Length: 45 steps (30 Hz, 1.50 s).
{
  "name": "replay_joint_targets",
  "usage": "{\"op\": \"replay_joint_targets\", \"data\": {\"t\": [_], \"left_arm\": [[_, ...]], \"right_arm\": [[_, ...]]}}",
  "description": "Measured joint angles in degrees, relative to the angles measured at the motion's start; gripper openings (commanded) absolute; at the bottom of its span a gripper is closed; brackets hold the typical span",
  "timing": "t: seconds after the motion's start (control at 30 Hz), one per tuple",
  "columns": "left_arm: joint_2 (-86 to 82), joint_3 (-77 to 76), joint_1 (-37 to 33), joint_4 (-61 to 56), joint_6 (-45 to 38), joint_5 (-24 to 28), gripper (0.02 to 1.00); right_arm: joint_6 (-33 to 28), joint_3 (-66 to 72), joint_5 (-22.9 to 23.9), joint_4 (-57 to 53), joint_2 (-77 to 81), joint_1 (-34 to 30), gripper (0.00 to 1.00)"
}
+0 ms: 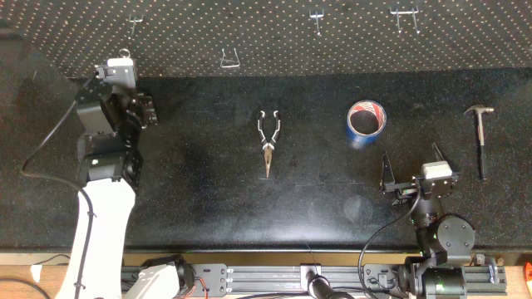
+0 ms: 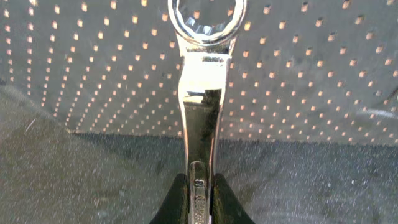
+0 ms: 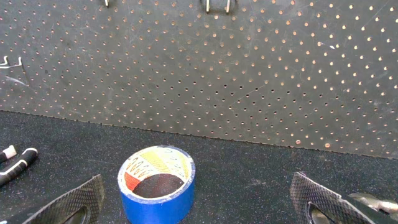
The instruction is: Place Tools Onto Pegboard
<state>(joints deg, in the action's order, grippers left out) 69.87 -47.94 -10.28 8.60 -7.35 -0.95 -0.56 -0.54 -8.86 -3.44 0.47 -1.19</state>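
The left gripper (image 2: 200,188) was clamped on a wrench (image 2: 202,93), its two fingers shut tight around the shank. The wrench stood upright with its ring end on top. From above, the arm was at the far left of the table (image 1: 208,191), and the ring sat right at the lower edge of the pegboard (image 1: 274,33), below the leftmost hook (image 1: 135,23). I could not tell whether the ring was touching the board.

The right gripper (image 1: 411,164) was well above the table near its own base, with its fingers spread wide apart and nothing between them. It faced the board, and the blue tape roll (image 3: 157,183) stood on the table just ahead of it, roughly between the open fingers but clear of both.

The other tools lay flat on the dark surface, well apart from each other. The pliers (image 1: 268,139) were in the middle, their tips pointing away from the board. The tape was to their right. The hammer (image 1: 480,137) was at the far right, its head toward the board.

More hooks were on the board: a wire loop (image 1: 230,58) low down, above and left of the pliers, a single hook (image 1: 316,17) higher up, and a double one (image 1: 405,17) above the tape.
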Motion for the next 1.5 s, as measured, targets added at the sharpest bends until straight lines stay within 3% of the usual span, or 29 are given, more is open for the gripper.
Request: {"op": "replay_joint_targets", "data": {"t": [0.2,1.0,1.5], "left_arm": [[4.42,-4.5,2.78,-0.35,0.17,0.98,0.029],[2.45,-4.68,2.8,2.03,3.17,-1.81,0.029],[6.45,-4.72,2.8,-2.75,3.19,-2.47,0.027]], "right_arm": [[0.0,0.0,0.0,0.0,0.0,0.0,0.976],[0.0,0.0,0.0,0.0,0.0,0.0,0.974],[0.0,0.0,0.0,0.0,0.0,0.0,0.976]]}}
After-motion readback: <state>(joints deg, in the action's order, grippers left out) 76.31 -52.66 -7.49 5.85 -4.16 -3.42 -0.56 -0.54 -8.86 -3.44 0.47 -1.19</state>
